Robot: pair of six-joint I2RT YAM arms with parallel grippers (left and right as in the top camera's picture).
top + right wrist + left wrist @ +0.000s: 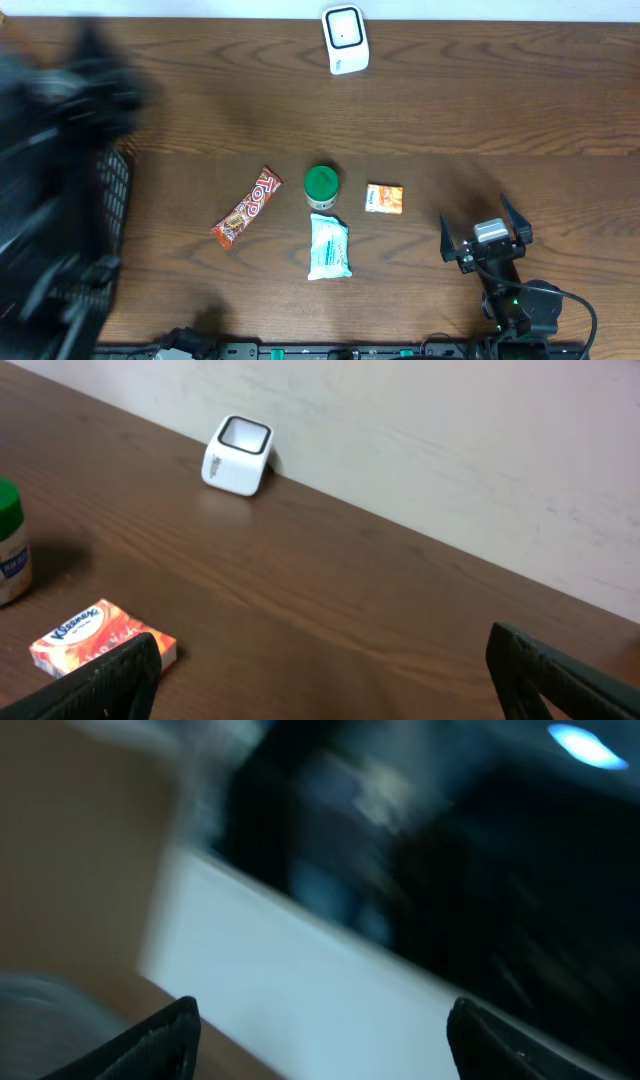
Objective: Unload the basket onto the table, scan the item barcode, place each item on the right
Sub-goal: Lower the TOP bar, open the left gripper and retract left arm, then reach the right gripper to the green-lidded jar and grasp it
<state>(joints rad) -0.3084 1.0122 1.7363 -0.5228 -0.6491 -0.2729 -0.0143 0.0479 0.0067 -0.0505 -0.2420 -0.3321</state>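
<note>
Dark wood table (500, 100) under a pale wall (450, 420), with a white scanner (345, 39) at its far edge. Well in front of the scanner lie a candy bar (247, 208), green-lidded jar (321, 186), tissue pack (329, 246) and small orange box (384, 198). The right tool (474, 208) stands wide and empty. The left tool (322, 1020) is spread too, its view blurred. The box looks like light, crushable card: pinch its short sides gently.

Overhead looks straight down on the table (450, 110); right wrist skims it low, sharing the scanner (345, 40).
</note>
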